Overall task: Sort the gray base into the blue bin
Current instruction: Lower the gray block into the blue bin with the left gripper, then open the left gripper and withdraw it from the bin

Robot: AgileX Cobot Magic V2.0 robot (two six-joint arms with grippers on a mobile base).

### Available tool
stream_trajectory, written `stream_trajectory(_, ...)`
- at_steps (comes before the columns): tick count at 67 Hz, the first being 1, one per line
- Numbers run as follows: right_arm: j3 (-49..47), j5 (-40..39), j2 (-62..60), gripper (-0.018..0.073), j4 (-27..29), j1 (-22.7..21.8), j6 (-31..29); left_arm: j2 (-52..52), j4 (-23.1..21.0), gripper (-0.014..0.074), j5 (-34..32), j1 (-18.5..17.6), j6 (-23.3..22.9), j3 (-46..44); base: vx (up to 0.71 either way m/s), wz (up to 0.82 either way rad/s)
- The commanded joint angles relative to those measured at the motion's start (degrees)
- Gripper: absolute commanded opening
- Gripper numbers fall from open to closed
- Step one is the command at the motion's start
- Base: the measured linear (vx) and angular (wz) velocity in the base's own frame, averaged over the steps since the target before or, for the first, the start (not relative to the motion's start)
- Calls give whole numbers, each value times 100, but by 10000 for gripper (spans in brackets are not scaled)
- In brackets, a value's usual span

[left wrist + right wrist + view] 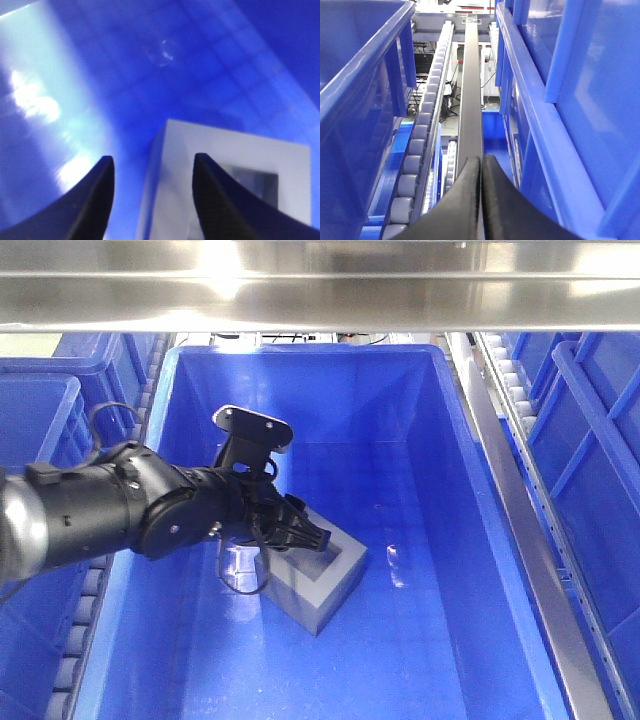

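Left wrist-mounted view, nearest things first: the left gripper (152, 200) has its two dark fingers (95, 200) spread wide apart, and the near edge of the gray base (225, 165) stands between them. The left finger hangs clear of the block with blue floor showing in the gap; the right finger lies over the block's top face, just this side of the square recess. Whether either pad presses on the block cannot be told, but the fingers are not closed on it. From the fingertips the block runs ahead and to the right, its recessed face turned up toward the camera.

In the exterior front-facing view the left gripper (300, 532) is down inside the blue bin (460, 440), and the gray base (322, 585) rests on the bin's floor directly under and just beyond the fingertips, turned at an angle to the walls.

Judging from this, the block already lies where the task wants it, so what remains is for the left arm to lift straight away from the block without catching its border.

The right gripper (481, 200) has its fingers pressed together on nothing, pointing along a roller rail (420, 145) between tubs, well apart from the block.
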Motion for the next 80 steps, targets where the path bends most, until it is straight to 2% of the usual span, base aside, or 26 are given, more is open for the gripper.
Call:
stream_trajectory(1, 29, -453, -43, -5, -49, 17, -39, -564, -21, 361, 62, -21, -22, -168, 0, 0)
stream_trajectory(17, 29, -453, -43, -5, -49, 17, -39, -1327, 455, 361, 945, -21, -11, -168, 0, 0)
stream_trajectory(25, 29, -453, -43, -5, -49, 17, -39, -1755, 483, 361, 1234, -21, -11, -68, 0, 0)
stream_trajectory(38, 29, -453, -43, -5, -49, 17, -39, -2570, 398, 361, 1152, -21, -36, 588, 0, 0)
stream_trajectory(54, 29, -453, -43, -5, -49, 17, -39, -3787, -63, 361, 824, -21, -42, 1661, 0, 0)
stream_trajectory(69, 29, -464, -43, -5, -49, 17, -39, -5405, -137, 361, 53, -21, -23, 2957, 0, 0)
stream_trajectory(80, 29, -464, -43, -5, -49, 17, -39, -6794, -173, 361, 112, -21, -23, 3664, 0, 0)
